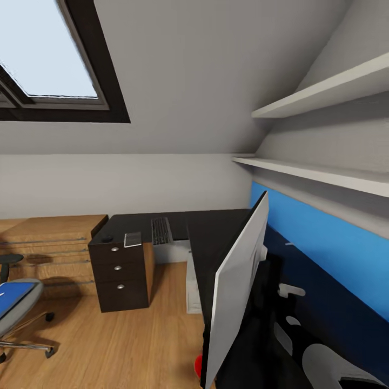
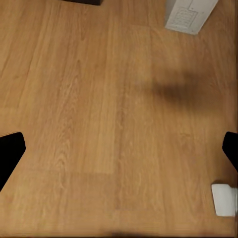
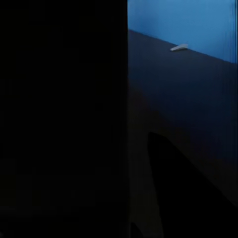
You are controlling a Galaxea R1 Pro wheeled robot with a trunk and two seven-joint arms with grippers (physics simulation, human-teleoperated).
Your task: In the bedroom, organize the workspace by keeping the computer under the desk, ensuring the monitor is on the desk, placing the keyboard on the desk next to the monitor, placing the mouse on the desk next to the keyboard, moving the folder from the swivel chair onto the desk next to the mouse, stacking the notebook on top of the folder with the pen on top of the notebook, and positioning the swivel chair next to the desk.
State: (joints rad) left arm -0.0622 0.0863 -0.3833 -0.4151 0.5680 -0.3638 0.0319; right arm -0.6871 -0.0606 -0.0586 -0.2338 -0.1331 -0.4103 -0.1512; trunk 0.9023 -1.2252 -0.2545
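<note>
The monitor [image 1: 237, 286] stands tilted and very close, its pale back toward me and its red dot [image 1: 198, 366] past the edge of the black desk [image 1: 216, 237]. My right arm [image 1: 270, 302] reaches behind it. In the right wrist view the black screen [image 3: 59, 119] sits against a dark finger [image 3: 193, 198], so the right gripper looks shut on it. The keyboard [image 1: 161, 230] and grey notebook [image 1: 133, 239] lie on the desk's far wing. The pen [image 3: 179, 47] lies by the blue wall. The computer [image 1: 193, 281] [image 2: 191, 15] stands under the desk. The left gripper [image 2: 119, 153] hangs open over bare floor.
The swivel chair [image 1: 16, 308] stands at the far left with the blue folder [image 1: 13, 297] on its seat. Black drawers [image 1: 120, 275] carry the desk's far end, beside low wooden shelving [image 1: 48, 248]. Two white wall shelves [image 1: 324, 92] overhang the desk. A small white block [image 2: 225, 199] sits on the floor.
</note>
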